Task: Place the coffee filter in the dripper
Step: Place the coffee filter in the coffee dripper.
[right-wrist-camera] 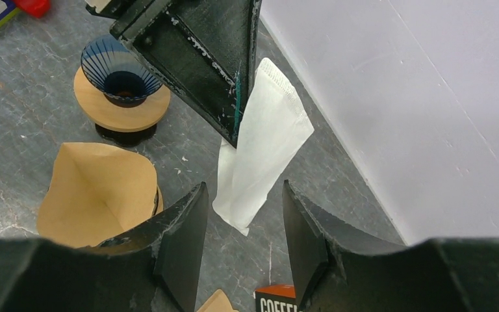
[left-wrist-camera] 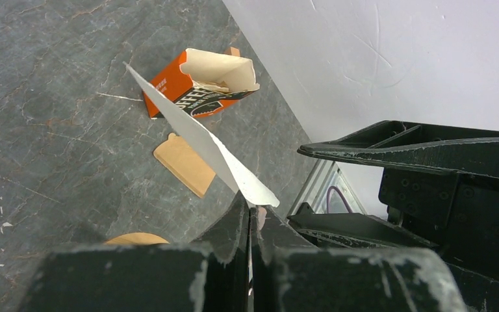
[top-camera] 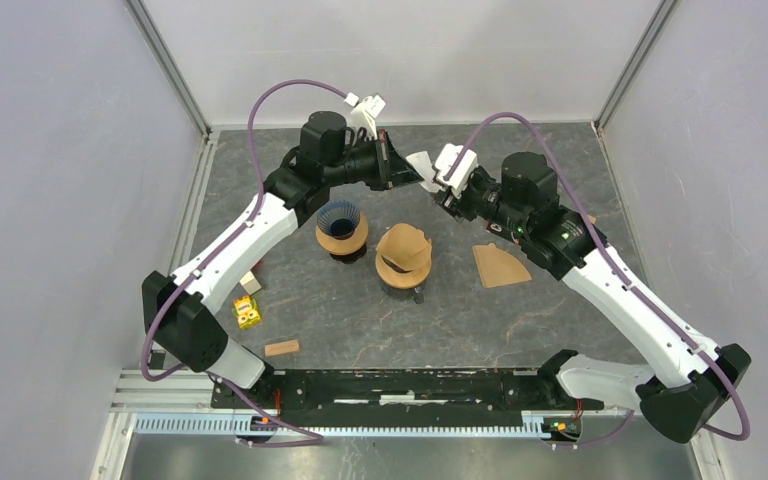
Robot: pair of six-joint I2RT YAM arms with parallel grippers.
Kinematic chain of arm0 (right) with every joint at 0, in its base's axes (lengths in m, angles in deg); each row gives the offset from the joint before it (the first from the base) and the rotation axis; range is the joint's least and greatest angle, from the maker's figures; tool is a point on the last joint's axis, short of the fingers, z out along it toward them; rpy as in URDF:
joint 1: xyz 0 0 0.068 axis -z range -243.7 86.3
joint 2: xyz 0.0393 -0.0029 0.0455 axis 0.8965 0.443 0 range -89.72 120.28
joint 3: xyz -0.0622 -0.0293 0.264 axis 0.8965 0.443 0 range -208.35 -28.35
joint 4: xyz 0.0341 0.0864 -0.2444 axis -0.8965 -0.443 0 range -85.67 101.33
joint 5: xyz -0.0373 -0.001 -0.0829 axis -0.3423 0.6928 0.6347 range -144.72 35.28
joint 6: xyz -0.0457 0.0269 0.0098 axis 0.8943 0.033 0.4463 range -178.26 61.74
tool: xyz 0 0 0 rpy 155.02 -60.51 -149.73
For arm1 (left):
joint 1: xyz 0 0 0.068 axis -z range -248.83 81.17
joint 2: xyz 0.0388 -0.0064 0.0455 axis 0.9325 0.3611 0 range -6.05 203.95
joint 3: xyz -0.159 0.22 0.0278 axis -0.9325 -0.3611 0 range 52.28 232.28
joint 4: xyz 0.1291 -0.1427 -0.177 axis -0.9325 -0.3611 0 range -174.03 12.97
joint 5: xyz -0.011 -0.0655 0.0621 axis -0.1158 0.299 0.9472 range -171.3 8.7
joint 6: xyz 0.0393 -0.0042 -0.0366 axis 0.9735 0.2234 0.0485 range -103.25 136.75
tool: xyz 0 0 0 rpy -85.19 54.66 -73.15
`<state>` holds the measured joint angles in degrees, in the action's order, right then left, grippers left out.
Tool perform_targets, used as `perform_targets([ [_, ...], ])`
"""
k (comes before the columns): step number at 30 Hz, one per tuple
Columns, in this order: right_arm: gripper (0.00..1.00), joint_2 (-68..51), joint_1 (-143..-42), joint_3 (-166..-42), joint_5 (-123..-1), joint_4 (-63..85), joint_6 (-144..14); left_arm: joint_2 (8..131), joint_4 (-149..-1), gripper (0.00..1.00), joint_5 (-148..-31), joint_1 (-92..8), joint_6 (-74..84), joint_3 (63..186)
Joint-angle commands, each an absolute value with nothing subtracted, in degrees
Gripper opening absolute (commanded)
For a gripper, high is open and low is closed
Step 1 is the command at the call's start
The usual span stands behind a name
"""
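My left gripper (left-wrist-camera: 255, 211) is shut on one edge of a white paper coffee filter (left-wrist-camera: 201, 140), held in the air near the back wall. In the right wrist view the filter (right-wrist-camera: 263, 146) hangs flat from the left gripper's fingers (right-wrist-camera: 201, 58). Its lower corner dips between my right gripper's (right-wrist-camera: 243, 201) open jaws without touching them. The blue ribbed dripper (right-wrist-camera: 120, 71) stands empty on its round wooden base, below and left of the filter. From above, the left gripper (top-camera: 400, 165) and right gripper (top-camera: 440, 190) face each other behind the dripper (top-camera: 340, 218).
A second dripper holding a brown filter (top-camera: 403, 252) stands right of the blue one. A flat brown filter (top-camera: 500, 265) lies under the right arm, near an open orange coffee box (left-wrist-camera: 198, 88). A small yellow box (top-camera: 247, 312) and wooden block (top-camera: 281, 348) lie front left.
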<state>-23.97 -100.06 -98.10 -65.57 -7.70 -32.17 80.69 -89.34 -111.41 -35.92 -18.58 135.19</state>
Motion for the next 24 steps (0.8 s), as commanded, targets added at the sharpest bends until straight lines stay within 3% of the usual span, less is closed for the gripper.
perform_targets([
  [1,0.52,-24.18,-100.00,-98.21,-66.30,-6.39,-33.39,80.92,-87.84,0.02,-111.53,-35.28,-17.83,137.41],
  [24,0.46,-24.44,-99.74,-97.41,-67.07,-5.68,-33.29,79.25,-86.17,0.02,-112.24,-34.96,-17.26,135.03],
])
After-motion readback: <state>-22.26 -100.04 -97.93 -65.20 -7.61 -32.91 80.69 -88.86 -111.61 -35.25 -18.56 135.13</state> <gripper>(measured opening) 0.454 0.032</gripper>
